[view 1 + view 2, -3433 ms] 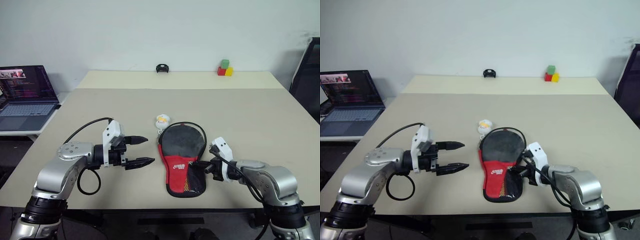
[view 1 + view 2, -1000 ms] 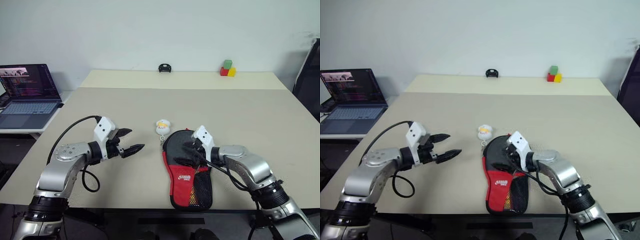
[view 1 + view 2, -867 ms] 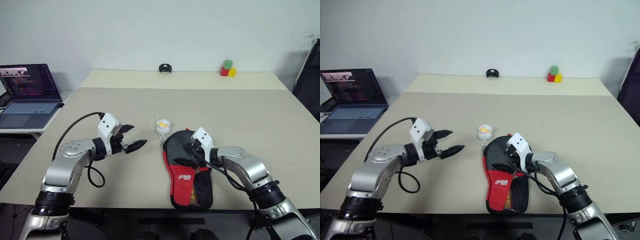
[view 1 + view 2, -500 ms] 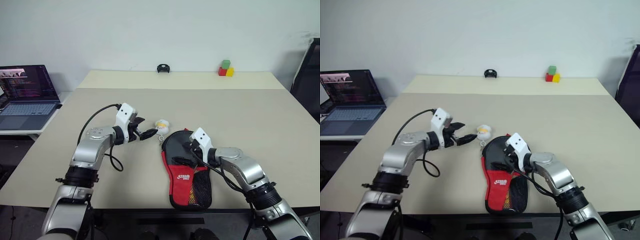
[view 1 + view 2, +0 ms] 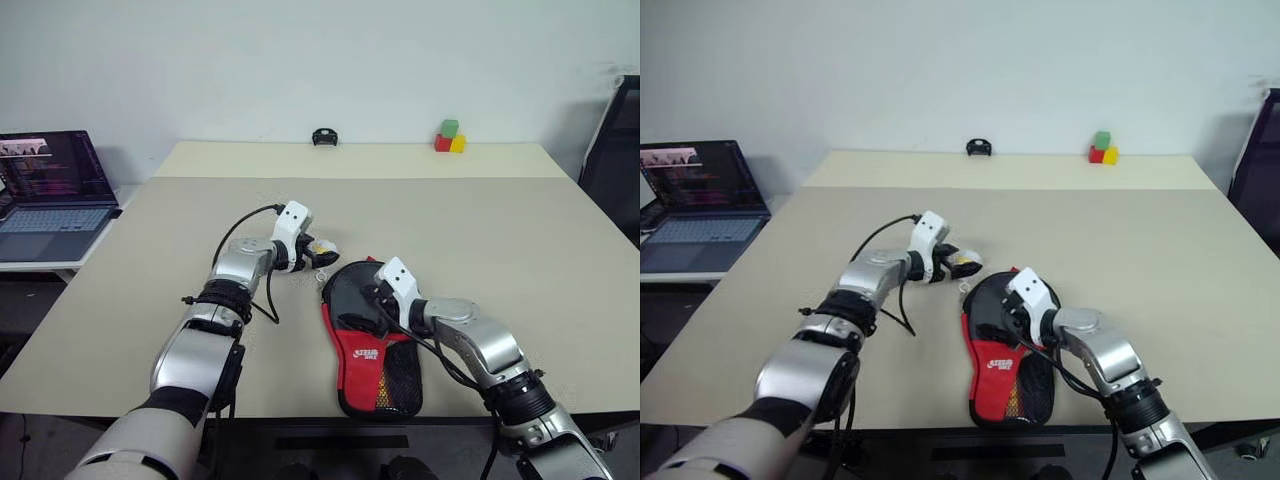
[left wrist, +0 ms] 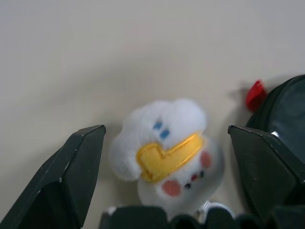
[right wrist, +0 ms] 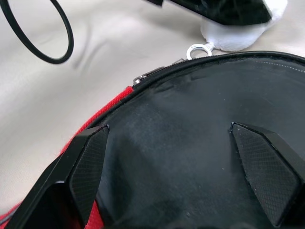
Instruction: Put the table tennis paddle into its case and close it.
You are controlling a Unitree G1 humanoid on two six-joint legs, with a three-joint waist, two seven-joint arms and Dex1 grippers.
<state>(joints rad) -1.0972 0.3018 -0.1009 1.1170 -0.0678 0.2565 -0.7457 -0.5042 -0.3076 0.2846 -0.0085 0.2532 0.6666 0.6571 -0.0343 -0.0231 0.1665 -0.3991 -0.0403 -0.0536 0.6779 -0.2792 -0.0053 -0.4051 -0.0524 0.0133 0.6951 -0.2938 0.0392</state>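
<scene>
Beige tabletop fills the room's centre beneath a plain white wall, with an open laptop on a side desk and small coloured blocks at the far edge. Near the front lies the case, black round top and red lower part with a mesh pocket. Its round end looks filled out, so the table tennis paddle is probably already inside, though I cannot see the paddle itself.

Just beyond the case's round end sits a white plush charm with a yellow patch, joined by a metal ring where the zip begins. The left gripper straddles the charm, fingers spread and not squeezing, likely to pull the zip by it. The right gripper rests spread wide over the case's black top, holding nothing, seemingly to pin it down.
</scene>
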